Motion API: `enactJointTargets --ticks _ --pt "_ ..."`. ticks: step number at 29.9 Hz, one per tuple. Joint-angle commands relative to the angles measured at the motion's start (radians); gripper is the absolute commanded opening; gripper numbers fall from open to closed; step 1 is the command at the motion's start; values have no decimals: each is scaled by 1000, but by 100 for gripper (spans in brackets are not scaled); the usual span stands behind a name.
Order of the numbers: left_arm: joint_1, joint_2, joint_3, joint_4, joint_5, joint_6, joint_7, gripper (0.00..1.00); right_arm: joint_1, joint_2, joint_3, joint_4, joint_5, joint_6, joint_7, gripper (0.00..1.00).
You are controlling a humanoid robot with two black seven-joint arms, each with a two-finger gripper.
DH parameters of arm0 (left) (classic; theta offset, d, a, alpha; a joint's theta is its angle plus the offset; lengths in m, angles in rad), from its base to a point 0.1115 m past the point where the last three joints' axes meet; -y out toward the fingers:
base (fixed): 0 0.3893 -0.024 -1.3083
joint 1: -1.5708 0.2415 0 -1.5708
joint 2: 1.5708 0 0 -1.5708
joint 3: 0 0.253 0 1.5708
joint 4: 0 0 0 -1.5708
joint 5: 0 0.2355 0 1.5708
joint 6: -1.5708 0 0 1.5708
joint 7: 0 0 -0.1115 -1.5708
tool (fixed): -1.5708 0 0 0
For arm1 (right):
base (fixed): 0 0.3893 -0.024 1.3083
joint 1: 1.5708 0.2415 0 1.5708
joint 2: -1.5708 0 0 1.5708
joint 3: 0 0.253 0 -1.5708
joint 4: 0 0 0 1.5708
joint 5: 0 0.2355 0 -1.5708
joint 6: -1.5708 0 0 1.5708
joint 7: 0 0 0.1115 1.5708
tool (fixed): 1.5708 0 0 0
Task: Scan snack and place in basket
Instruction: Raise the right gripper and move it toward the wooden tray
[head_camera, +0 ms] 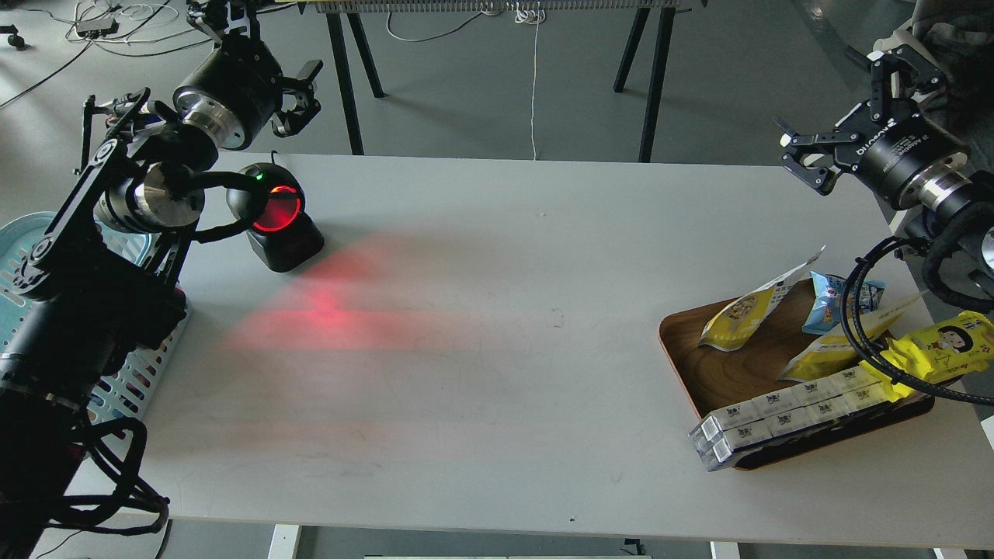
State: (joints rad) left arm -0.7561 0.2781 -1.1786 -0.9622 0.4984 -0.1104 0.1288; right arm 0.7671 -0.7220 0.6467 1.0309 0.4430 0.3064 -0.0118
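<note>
- Grey floor with cables and black stand legs is seen behind a pale grey surface (pixel 497 326), which carries everything.
- At the far left corner of the surface a black scanner (pixel 276 217) is standing, and red light is thrown from it over the left part of the surface.
- Off the left edge, the light blue basket (pixel 23 241) is partly hidden by the left arm.
- Near the right edge a wooden tray (pixel 722 365) is placed; the snack (pixel 749 310) is leaned in its far left part, with its long axis running from the near left up to the far right.
- In the same tray are seen a small blue packet (pixel 827 303), a bright yellow packet (pixel 943 345) with a cartoon face, and long white boxes (pixel 784 419) along the near rim.
- The right tool (pixel 804 159) is held above the far right corner with its fingers spread and nothing between them; the snack lies nearer and slightly left of it, below.
- The left tool (pixel 299 97) is held beyond the far left corner, fingers apart and empty, well away from the tray.
- The right arm is judged the nearer one, so the pick is expected from it; a descent toward the pouch's upper edge would be needed, and nothing is grasped yet.
</note>
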Motion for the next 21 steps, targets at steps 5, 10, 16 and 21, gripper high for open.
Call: enactJointTargets --ticks 5,10,16,21 --pt "0 3 -3 6 -1 -2 3 100 9 1 -2 2 -3 0 0 98" --pt "-5 3 -9 6 -3 -5 2 100 9 0 -2 1 -3 0 1 99" --pt "-9 7 -9 10 -26 -18 6 100 11 -10 2 9 -1 -4 1 99" --pt "-2 12 2 10 -32 -34 20 100 9 -14 13 14 0 -6 7 99"
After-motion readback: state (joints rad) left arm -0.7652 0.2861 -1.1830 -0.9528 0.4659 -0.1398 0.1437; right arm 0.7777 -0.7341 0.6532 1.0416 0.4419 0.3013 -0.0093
